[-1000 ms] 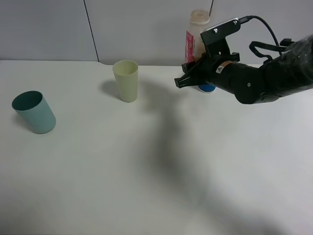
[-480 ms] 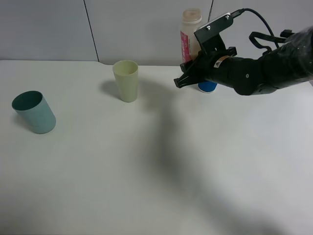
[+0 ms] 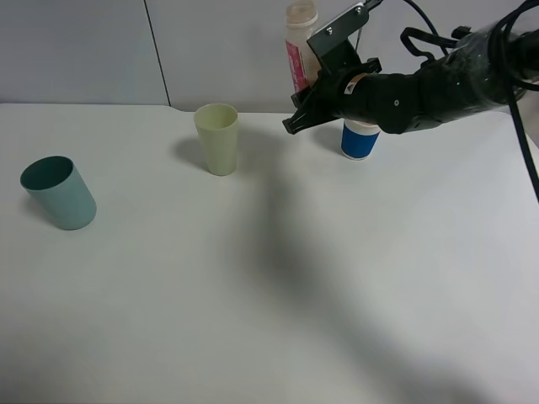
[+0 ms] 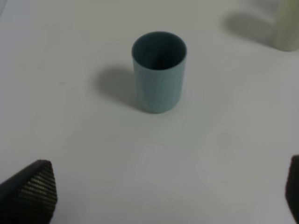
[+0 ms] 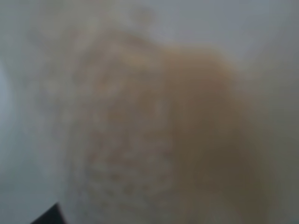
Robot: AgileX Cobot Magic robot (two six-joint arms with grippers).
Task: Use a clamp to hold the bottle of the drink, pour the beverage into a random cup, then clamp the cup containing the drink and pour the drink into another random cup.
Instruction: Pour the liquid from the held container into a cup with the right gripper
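Observation:
My right gripper (image 3: 308, 101) is shut on the drink bottle (image 3: 297, 44), a pale bottle with a pink label, and holds it nearly upright above the table's back edge. The bottle fills the right wrist view (image 5: 154, 130) as a beige blur. A cream cup (image 3: 217, 138) stands to the bottle's left. A blue cup with a white rim (image 3: 358, 140) stands under the right arm. A teal cup (image 3: 57, 192) stands at far left and also shows in the left wrist view (image 4: 159, 70). My left gripper (image 4: 163, 196) is open and empty, well short of the teal cup.
The white table (image 3: 269, 286) runs back to a grey wall (image 3: 84, 50). The right arm's black body and cables (image 3: 438, 76) hang over the back right of the table. The cream cup's edge shows in the left wrist view (image 4: 287, 28).
My right gripper has lifted the bottle and carried it left, towards the cream cup. The blue cup now shows from under the arm. The cups have not moved.

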